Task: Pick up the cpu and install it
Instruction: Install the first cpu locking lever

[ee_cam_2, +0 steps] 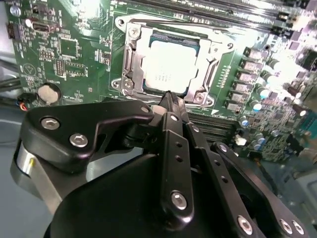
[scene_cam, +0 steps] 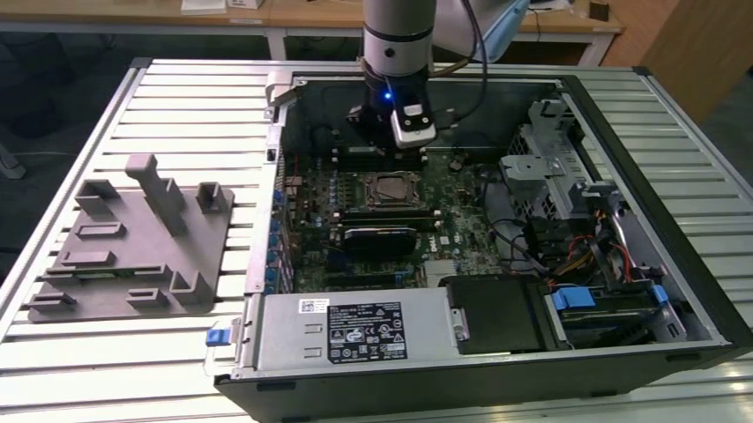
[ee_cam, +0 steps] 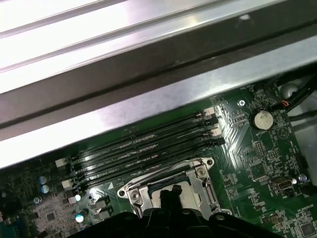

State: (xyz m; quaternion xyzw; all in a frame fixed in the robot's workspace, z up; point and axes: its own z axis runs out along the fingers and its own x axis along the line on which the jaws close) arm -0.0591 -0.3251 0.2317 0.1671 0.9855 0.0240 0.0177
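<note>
In the second wrist view the gripper (ee_cam_2: 171, 101) hangs with fingers pressed together, holding nothing, its tip just above the socket frame (ee_cam_2: 130, 59). Beyond the tip the cpu (ee_cam_2: 167, 67) lies flat in the socket on the green motherboard (ee_cam_2: 74, 44)

ext: high, whole case (scene_cam: 495, 220) | wrists: close, share socket (ee_cam_2: 168, 64)

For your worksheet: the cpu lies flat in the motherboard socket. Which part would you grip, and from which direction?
Grip the cpu by two opposite edges, coming straight down from above. It lies flat and recessed in the socket frame, so only its silvery top and thin rim are reachable. The end effector, fingers together, sits beside it.
</note>
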